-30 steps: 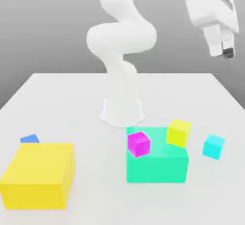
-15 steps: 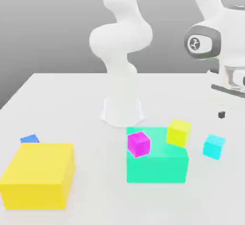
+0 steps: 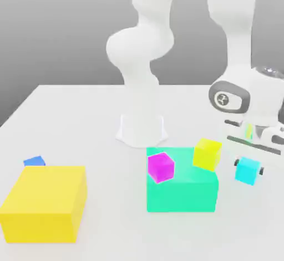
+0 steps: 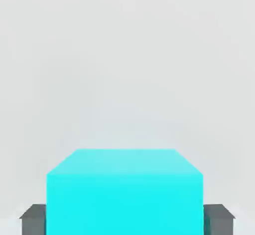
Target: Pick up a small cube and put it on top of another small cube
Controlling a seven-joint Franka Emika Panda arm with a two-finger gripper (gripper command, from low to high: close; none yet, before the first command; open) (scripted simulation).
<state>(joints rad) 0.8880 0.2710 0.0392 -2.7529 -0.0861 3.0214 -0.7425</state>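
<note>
Exterior view: the hand (image 3: 247, 169) pinched the small cyan cube (image 3: 247, 170) between its dark fingers (image 4: 33, 218), low over the white table (image 3: 72, 121). Just beside it toward this view's left sat the yellow-green cube (image 3: 207, 154), against the teal-green block (image 3: 182, 192).

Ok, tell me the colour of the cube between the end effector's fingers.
Bright cyan cube, clearest in the hand view.

A smooth white robot arm on a round base

The arm (image 3: 143, 44) is all white, with fat rounded joints and a flared base (image 3: 141, 129). Its wrist has a grey ring with a small mark. The end effector (image 3: 248, 167) has dark grey fingers (image 4: 33, 220).
</note>
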